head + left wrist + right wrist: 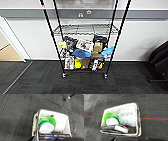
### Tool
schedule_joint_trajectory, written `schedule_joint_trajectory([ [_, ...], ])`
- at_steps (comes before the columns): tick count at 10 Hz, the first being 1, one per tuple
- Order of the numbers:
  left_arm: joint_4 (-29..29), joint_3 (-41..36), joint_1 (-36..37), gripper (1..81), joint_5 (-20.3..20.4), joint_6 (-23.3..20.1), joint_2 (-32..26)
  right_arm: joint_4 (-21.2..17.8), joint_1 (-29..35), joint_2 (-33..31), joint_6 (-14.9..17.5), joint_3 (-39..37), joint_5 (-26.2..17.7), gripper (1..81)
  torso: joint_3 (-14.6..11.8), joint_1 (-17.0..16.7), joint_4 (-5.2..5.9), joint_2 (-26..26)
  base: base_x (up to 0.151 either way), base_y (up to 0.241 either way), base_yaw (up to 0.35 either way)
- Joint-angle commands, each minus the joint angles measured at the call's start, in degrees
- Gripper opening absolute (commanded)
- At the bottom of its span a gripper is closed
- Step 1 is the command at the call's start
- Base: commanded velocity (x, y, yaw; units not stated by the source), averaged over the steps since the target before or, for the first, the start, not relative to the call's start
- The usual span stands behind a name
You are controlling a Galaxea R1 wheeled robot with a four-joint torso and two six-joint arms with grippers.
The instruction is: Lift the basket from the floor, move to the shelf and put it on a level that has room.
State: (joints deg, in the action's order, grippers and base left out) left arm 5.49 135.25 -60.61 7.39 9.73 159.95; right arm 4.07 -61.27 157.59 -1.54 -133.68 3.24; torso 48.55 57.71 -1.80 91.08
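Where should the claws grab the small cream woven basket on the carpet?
Probably the two short end walls of the small cream woven basket, one claw each, coming straight down from above. The nested green bowls, white book and dark book crowd the inside, so the rim edge looks like the freest hold.

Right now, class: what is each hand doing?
Left hand: cannot be told; its camera looks down on the basket.
Right hand: cannot be told; same basket below.
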Motion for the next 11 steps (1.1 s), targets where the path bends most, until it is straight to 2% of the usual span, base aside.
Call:
schedule_joint_trajectory([
  [1,0.32,-0.25,3.87,81.1,-2.82,0.12,-0.42,-0.73,4.44,-0.93,-0.13,-0.16,-2.36,81.1,4.71,3.61,0.00,5.60,0.000,0.000,0.000],
  [3,0.40,-0.25,3.87,81.1,-2.82,0.12,-0.59,-0.99,4.97,-0.93,-0.13,-0.43,-2.36,81.1,6.43,5.49,0.00,8.68,0.000,0.000,0.000],
  [7,0.93,-0.25,5.36,81.1,-4.05,0.12,-1.39,-0.82,8.13,-1.02,-0.13,-0.60,-3.24,81.1,13.30,10.34,0.00,16.34,0.000,0.000,0.000],
  [9,0.93,-0.25,6.68,81.1,-5.36,0.12,-1.56,-0.91,10.32,-0.93,-0.13,-0.60,-4.65,81.1,11.63,12.81,0.00,20.23,0.000,0.000,0.000],
  [11,1.01,-0.25,7.65,81.1,-5.45,0.12,-1.21,-0.91,12.34,-0.58,-0.13,-0.60,-6.14,81.1,13.03,14.65,0.00,23.00,0.000,0.000,0.000],
])
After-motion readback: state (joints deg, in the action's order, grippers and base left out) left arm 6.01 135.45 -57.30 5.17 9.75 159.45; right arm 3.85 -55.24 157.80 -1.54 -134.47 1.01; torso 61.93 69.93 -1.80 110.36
